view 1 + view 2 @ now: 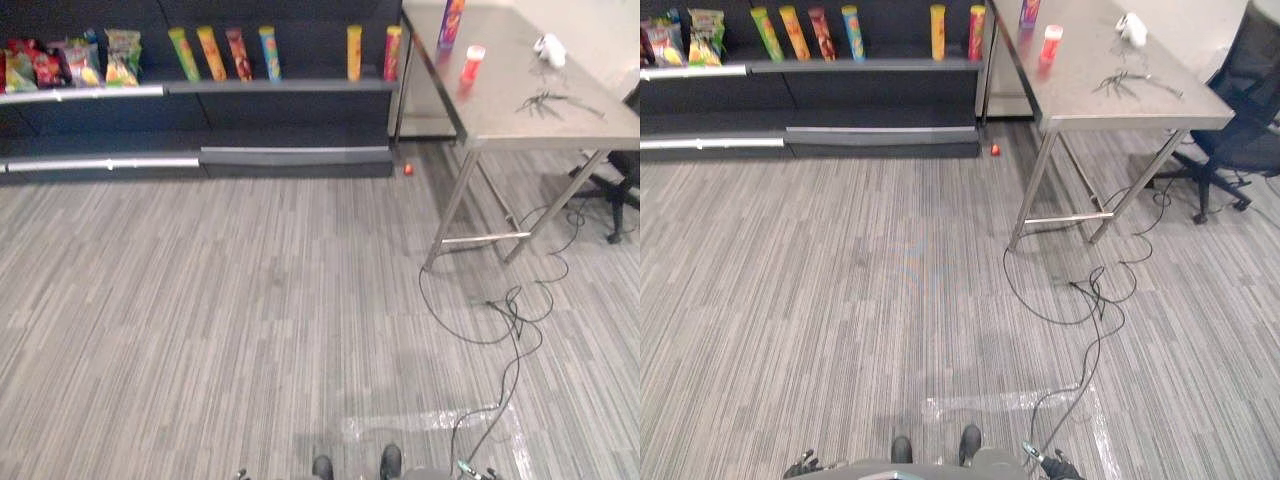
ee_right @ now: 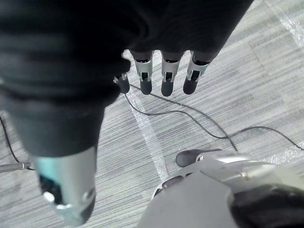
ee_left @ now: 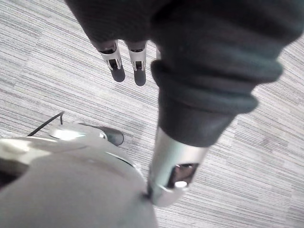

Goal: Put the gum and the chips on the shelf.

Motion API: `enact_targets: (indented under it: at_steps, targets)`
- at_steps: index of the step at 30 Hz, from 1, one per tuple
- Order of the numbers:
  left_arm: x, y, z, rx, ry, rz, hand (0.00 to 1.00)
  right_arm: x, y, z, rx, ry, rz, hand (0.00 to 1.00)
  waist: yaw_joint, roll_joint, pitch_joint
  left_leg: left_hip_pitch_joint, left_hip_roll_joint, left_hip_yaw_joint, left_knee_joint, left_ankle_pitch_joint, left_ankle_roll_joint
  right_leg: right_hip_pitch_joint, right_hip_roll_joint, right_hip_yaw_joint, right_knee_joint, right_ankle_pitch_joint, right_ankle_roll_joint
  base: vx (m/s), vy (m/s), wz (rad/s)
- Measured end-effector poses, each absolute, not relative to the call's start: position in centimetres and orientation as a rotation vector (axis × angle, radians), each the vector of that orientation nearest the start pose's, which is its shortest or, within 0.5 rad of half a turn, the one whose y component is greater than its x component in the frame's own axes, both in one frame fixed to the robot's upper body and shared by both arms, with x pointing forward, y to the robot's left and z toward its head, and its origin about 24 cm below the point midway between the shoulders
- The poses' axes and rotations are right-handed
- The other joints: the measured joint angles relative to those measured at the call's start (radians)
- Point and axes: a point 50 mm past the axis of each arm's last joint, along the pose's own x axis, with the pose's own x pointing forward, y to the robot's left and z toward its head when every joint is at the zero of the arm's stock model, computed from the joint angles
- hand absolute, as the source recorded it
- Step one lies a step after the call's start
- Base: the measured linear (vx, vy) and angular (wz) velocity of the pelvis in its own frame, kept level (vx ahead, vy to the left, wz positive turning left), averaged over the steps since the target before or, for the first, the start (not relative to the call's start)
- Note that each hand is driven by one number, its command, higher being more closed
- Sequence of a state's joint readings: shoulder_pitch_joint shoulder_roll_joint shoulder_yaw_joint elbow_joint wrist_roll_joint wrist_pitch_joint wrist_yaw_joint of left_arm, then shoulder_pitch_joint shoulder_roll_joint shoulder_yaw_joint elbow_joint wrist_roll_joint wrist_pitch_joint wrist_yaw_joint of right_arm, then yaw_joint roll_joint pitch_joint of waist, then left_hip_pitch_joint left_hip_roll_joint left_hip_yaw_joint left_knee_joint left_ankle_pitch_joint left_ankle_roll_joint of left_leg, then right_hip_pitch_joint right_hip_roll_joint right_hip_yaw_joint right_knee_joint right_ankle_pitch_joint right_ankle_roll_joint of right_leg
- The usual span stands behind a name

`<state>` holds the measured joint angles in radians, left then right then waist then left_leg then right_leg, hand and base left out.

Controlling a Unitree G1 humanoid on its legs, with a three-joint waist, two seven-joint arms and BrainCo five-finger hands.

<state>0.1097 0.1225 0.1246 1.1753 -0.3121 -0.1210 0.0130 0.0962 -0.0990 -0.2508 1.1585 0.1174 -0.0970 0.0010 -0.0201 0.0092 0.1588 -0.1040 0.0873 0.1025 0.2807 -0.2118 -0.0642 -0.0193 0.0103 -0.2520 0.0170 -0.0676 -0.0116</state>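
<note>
Open floor (image 1: 250,300) runs to the shelf (image 1: 280,87); the table (image 1: 505,95) stands on the right.

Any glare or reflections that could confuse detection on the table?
Left eye view: the steel table mirrors the chips can and gum bottle as coloured streaks; the shelf rail shines white. Right eye view: the floor tape glints.

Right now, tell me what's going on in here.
Nothing is being handled yet. The robot stands back on the carpet, its left hand and right hand hanging open and empty at its sides. The chips can and the red gum container stand on the steel table to the right. The shelf ahead on the left already holds a row of tubes and some snack bags.
</note>
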Motion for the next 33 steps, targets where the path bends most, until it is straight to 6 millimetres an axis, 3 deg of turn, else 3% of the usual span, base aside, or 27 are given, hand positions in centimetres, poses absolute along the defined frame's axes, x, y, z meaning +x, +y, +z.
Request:
enact_targets:
  at_steps: [1,2,4,7,9,11,12,13,14,15,16,18,19,21,22,24,25,27,29,30,31,32,33]
  targets:
    - [6.7,21.7,-16.5,-0.209,1.097,0.423,0.0,7.3,-21.7,-16.4,0.124,1.104,-0.36,0.0,-0.001,0.004,0.011,-0.064,0.019,0.004,0.166,-0.011,-0.008,0.02,0.008,-0.001,-0.004,-0.006,-0.009,0.05,-0.032,-0.03]
    - [7.0,21.7,-16.4,-0.235,1.079,0.428,0.0,7.5,-21.7,-16.4,0.114,1.096,-0.35,0.0,0.002,0.0,0.027,-0.147,0.036,-0.003,0.36,0.023,-0.031,0.054,0.008,0.007,0.0,-0.018,-0.011,0.09,-0.011,-0.05]
    - [7.0,21.7,-16.4,-0.252,1.076,0.437,0.0,7.8,-21.8,-16.3,0.099,1.091,-0.337,0.0,0.005,-0.001,0.034,-0.183,0.038,-0.006,0.426,0.002,-0.023,0.074,0.003,0.018,0.003,-0.03,-0.011,0.12,0.05,-0.1]
    - [7.0,21.5,-16.5,-0.32,1.064,0.476,0.0,8.1,-22.0,-16.2,0.085,1.077,-0.331,0.0,0.016,0.002,0.034,-0.253,0.009,-0.004,0.25,0.012,-0.011,0.083,-0.047,0.037,-0.004,-0.049,0.013,0.18,0.137,-0.16]
    - [6.9,21.4,-16.5,-0.333,1.062,0.485,0.0,8.4,-22.1,-16.1,0.083,1.072,-0.329,0.0,0.025,0.004,0.034,-0.273,0.004,-0.01,0.054,0.089,-0.012,0.092,-0.073,0.043,-0.023,-0.06,0.029,0.29,0.21,-0.07]
    - [6.6,20.8,-16.7,-0.369,1.063,0.505,0.0,8.5,-22.5,-16.0,0.072,1.066,-0.332,0.0,0.034,0.024,0.038,-0.279,0.02,-0.064,-0.188,0.197,-0.041,0.124,-0.081,0.05,-0.035,-0.091,0.066,0.41,0.28,-0.05]
    - [6.6,20.7,-16.7,-0.372,1.063,0.506,0.0,8.6,-22.7,-15.9,0.068,1.063,-0.334,0.0,0.044,0.031,0.04,-0.28,0.034,-0.069,-0.212,0.201,-0.04,0.134,-0.079,0.06,-0.033,-0.099,0.076,0.46,0.319,-0.38]
    - [6.3,20.6,-16.8,-0.384,1.067,0.519,0.0,8.7,-22.8,-15.9,0.068,1.063,-0.334,0.0,0.056,0.035,0.04,-0.278,0.056,-0.058,-0.205,0.265,-0.042,0.158,-0.087,0.085,-0.03,-0.127,0.099,0.41,0.287,-0.4]
    - [6.0,20.8,-16.8,-0.384,1.073,0.529,0.0,8.8,-22.5,-16.0,0.076,1.063,-0.328,0.0,0.058,0.029,0.035,-0.274,0.043,-0.052,-0.183,0.306,-0.032,0.164,-0.106,0.093,-0.025,-0.142,0.103,0.5,0.346,-0.55]
    - [5.7,21.4,-16.7,-0.36,1.076,0.537,0.0,9.5,-21.5,-16.0,0.101,1.051,-0.305,0.0,0.066,-0.018,0.022,-0.279,0.004,-0.033,-0.138,0.319,-0.01,0.16,-0.157,0.114,0.006,-0.169,0.097,0.51,0.28,-0.37]
    - [5.7,22.0,-16.6,-0.347,1.072,0.547,0.0,9.9,-20.3,-16.1,0.132,1.045,-0.282,0.0,0.062,-0.049,0.007,-0.289,-0.023,-0.015,-0.118,0.287,0.01,0.133,-0.183,0.136,0.046,-0.164,0.09,0.5,0.243,-0.26]
    - [6.2,22.4,-16.5,-0.304,1.071,0.521,0.0,10.2,-18.7,-16.2,0.189,1.032,-0.256,0.0,0.053,-0.062,-0.002,-0.268,-0.047,0.006,-0.101,0.251,0.051,0.045,-0.214,0.204,0.235,-0.11,0.113,0.5,0.224,-0.13]
    - [6.1,22.4,-16.5,-0.289,1.083,0.513,0.0,10.2,-19.1,-16.2,0.205,1.027,-0.278,0.0,0.051,-0.063,-0.002,-0.217,-0.054,0.025,-0.102,0.227,0.073,-0.004,-0.223,0.241,0.385,-0.054,0.117,0.68,0.329,-0.29]
    - [5.7,22.5,-16.6,-0.251,1.11,0.487,0.0,10.2,-19.5,-16.2,0.215,1.02,-0.305,0.0,0.046,-0.062,0.0,-0.109,-0.064,0.031,-0.107,0.163,0.089,-0.074,-0.238,0.262,0.636,0.129,0.15,0.58,0.264,-0.16]
    - [5.7,22.7,-16.5,-0.22,1.117,0.466,0.0,10.4,-19.5,-16.1,0.215,1.01,-0.306,0.0,0.037,-0.058,0.005,-0.048,-0.067,0.032,-0.111,0.128,0.104,-0.13,-0.246,0.259,0.81,0.177,0.164,0.36,0.148,0.06]
    - [5.8,22.9,-16.5,-0.19,1.118,0.445,0.0,10.8,-19.4,-15.9,0.213,0.994,-0.294,0.0,0.034,-0.068,0.009,0.029,-0.071,0.029,-0.124,0.1,0.116,-0.205,-0.239,0.243,0.976,0.136,0.151,0.38,0.108,0.09]
    - [5.8,22.9,-16.5,-0.175,1.124,0.434,0.0,11.0,-19.5,-15.8,0.211,0.979,-0.292,0.0,0.033,-0.067,0.01,0.087,-0.071,0.024,-0.145,0.084,0.12,-0.248,-0.229,0.197,1.027,0.071,0.136,0.58,0.061,0.12]
    - [5.7,22.8,-16.5,-0.16,1.133,0.42,0.0,11.6,-19.6,-15.6,0.213,0.956,-0.289,0.0,0.025,-0.062,0.014,0.158,-0.065,0.02,-0.17,0.05,0.121,-0.312,-0.215,0.11,1.001,-0.021,0.096,0.56,-0.002,0.11]
    - [5.7,22.3,-16.7,-0.178,1.139,0.421,0.0,12.3,-19.9,-15.3,0.232,0.927,-0.308,0.0,0.017,-0.039,0.031,0.239,-0.037,0.018,-0.177,-0.001,0.118,-0.352,-0.177,-0.004,0.791,-0.063,0.065,0.46,-0.084,0.05]
    - [6.0,22.1,-16.7,-0.181,1.135,0.417,0.0,12.4,-20.0,-15.2,0.234,0.917,-0.313,0.0,0.015,-0.032,0.035,0.256,-0.028,0.014,-0.176,-0.016,0.115,-0.356,-0.164,-0.026,0.717,-0.062,0.065,0.48,-0.126,0.21]
    - [6.0,22.0,-16.7,-0.166,1.14,0.403,0.0,12.5,-20.1,-15.1,0.249,0.906,-0.327,0.0,0.005,-0.023,0.039,0.281,-0.008,-0.002,-0.176,-0.039,0.103,-0.358,-0.14,-0.052,0.533,-0.047,0.075,0.51,-0.167,0.48]
    - [6.1,22.1,-16.7,-0.174,1.136,0.412,0.0,12.5,-20.3,-15.1,0.263,0.897,-0.348,0.0,-0.006,-0.021,0.044,0.304,0.005,-0.024,-0.178,-0.061,0.094,-0.359,-0.133,-0.059,0.348,-0.01,0.088,0.53,-0.192,0.6]
    - [6.2,22.0,-16.7,-0.18,1.133,0.416,0.0,12.5,-20.4,-15.0,0.268,0.894,-0.359,0.0,-0.006,-0.02,0.046,0.318,0.013,-0.035,-0.179,-0.074,0.086,-0.359,-0.134,-0.057,0.273,0.019,0.092,0.56,-0.235,0.65]
